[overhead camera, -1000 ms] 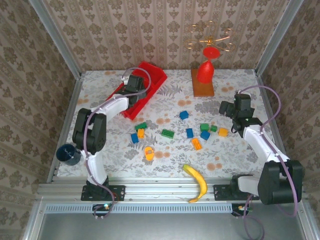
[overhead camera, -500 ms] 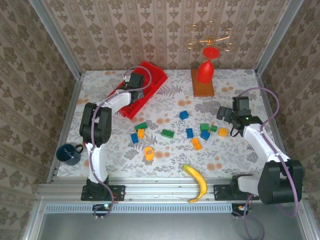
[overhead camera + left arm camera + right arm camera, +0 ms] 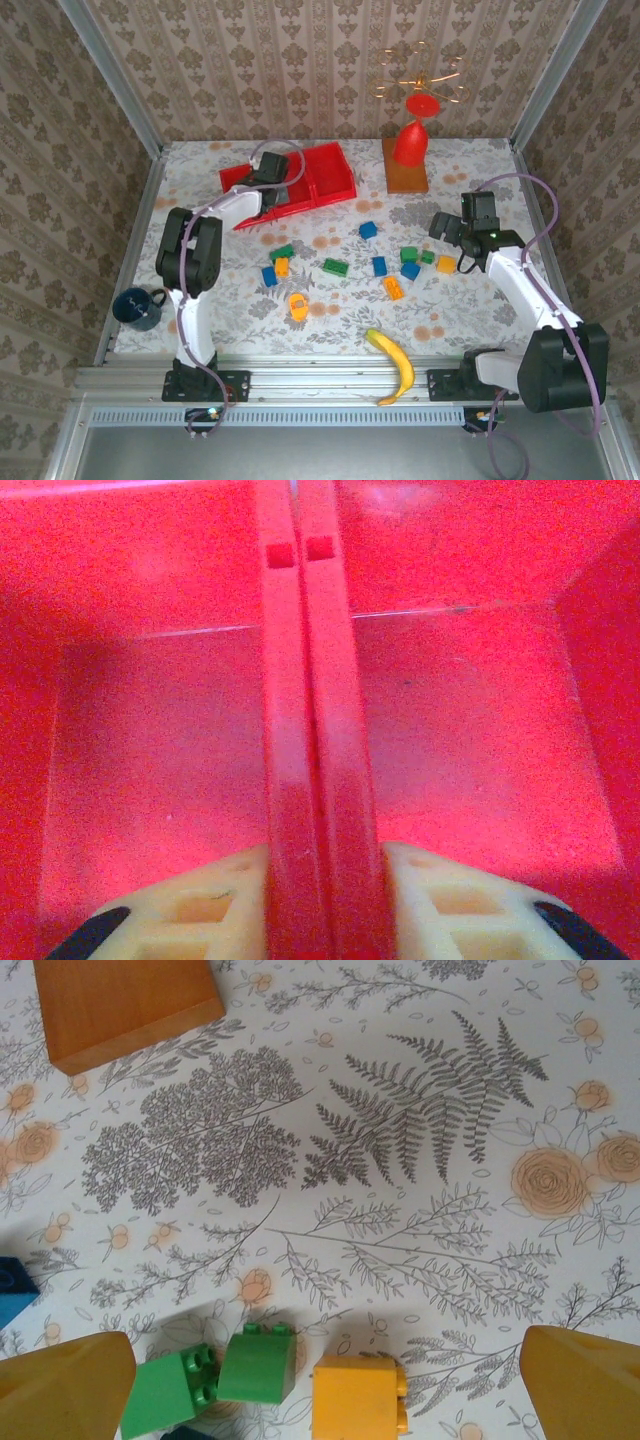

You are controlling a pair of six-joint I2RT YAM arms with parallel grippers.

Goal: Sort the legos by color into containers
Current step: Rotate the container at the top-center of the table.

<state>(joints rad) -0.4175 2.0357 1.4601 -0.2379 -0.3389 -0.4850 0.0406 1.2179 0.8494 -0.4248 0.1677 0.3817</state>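
Pinched the bright red three-compartment plastic tray (image 3: 328,172) by its divider (image 3: 310,730) with the left gripper (image 3: 322,905) — swung it along the far edge of the table (image 3: 450,320), nearer the small coloured plastic bricks (image 3: 336,266); held the right gripper (image 3: 450,228) spread.

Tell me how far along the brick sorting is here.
Done: nothing; the tray compartments in the left wrist view are empty. In hand: the left pincer is shut on the tray's divider; the right pincer hangs open over a green brick and a yellow brick. Left: the bricks lie unsorted on the table.
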